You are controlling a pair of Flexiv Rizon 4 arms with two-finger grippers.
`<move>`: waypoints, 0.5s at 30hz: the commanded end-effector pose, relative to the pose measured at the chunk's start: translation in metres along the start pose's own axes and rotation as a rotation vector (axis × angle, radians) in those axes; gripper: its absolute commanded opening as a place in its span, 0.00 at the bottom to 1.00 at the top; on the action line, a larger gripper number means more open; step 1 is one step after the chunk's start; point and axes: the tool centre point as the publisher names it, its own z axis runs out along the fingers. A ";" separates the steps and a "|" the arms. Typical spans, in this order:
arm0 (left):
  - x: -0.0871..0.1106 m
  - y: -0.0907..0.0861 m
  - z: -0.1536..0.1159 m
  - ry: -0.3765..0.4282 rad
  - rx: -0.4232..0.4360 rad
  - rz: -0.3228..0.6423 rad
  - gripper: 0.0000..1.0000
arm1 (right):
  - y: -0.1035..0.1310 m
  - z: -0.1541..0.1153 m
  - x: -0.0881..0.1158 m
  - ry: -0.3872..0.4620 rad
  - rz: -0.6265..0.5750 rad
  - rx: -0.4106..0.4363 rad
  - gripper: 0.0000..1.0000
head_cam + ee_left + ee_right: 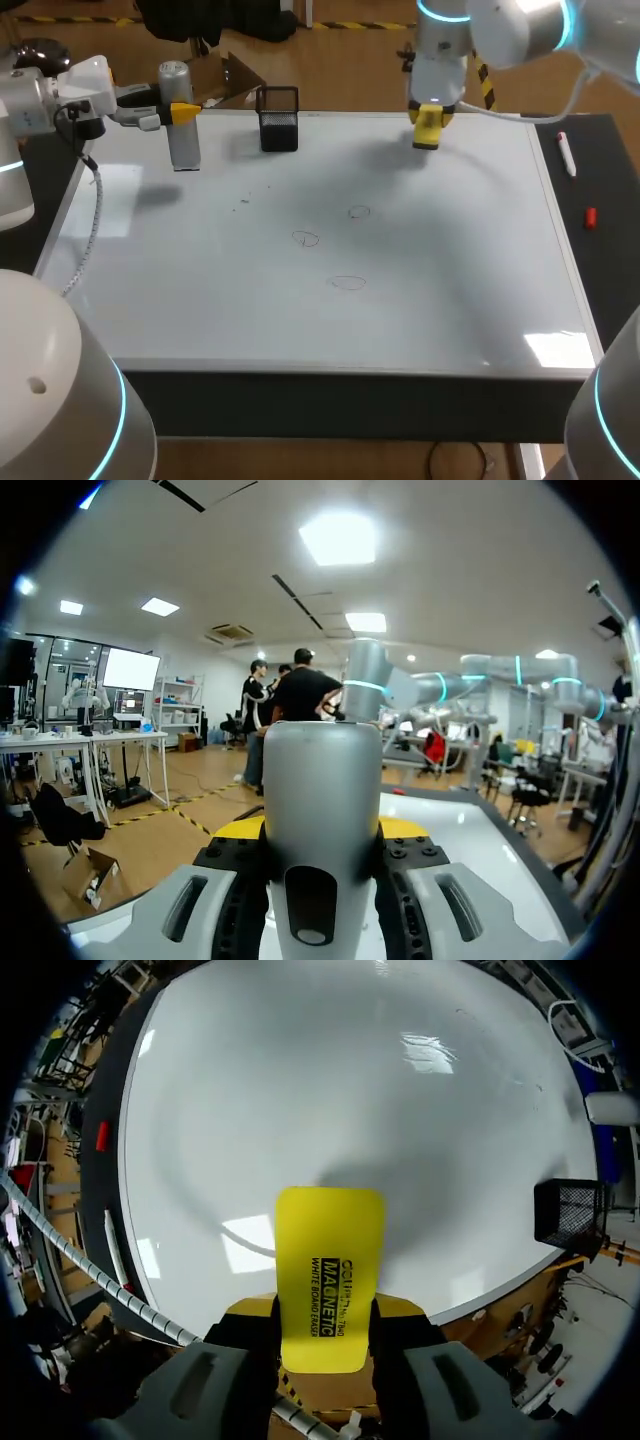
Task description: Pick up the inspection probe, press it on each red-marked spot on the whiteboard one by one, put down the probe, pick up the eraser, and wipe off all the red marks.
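Whiteboard (200, 300) lies flat, with three faint rings (305, 238) in its middle | left gripper (178, 113) at far left corner, fingers squeezing the upright grey probe (183, 145) | black basket (279, 120) near it, inside too dark to tell | right gripper (430, 122) above far edge, pinching the yellow eraser (427, 137) | white pen (565, 152) and red cap (590, 217) on dark side strip

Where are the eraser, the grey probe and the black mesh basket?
eraser (330, 1260): right wrist view, middle of its yellow face.
probe (185, 148): head view, lower grey body.
mesh basket (279, 132): head view, its front wall.
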 end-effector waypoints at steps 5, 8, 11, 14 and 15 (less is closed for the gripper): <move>0.001 -0.001 0.000 -0.005 0.001 0.002 0.00 | 0.011 -0.005 0.049 -0.040 0.043 -0.015 0.00; 0.001 -0.001 0.000 -0.005 0.001 0.002 0.00 | 0.014 0.001 0.059 -0.018 0.050 -0.036 0.00; 0.001 -0.001 0.000 -0.005 0.001 0.002 0.00 | 0.020 0.005 0.065 -0.006 0.051 -0.054 0.00; 0.001 -0.001 0.000 -0.005 0.001 0.002 0.00 | 0.024 0.009 0.070 0.014 0.053 -0.071 0.00; 0.001 -0.001 0.000 -0.005 0.001 0.002 0.00 | 0.023 0.011 0.073 0.020 0.054 -0.073 0.00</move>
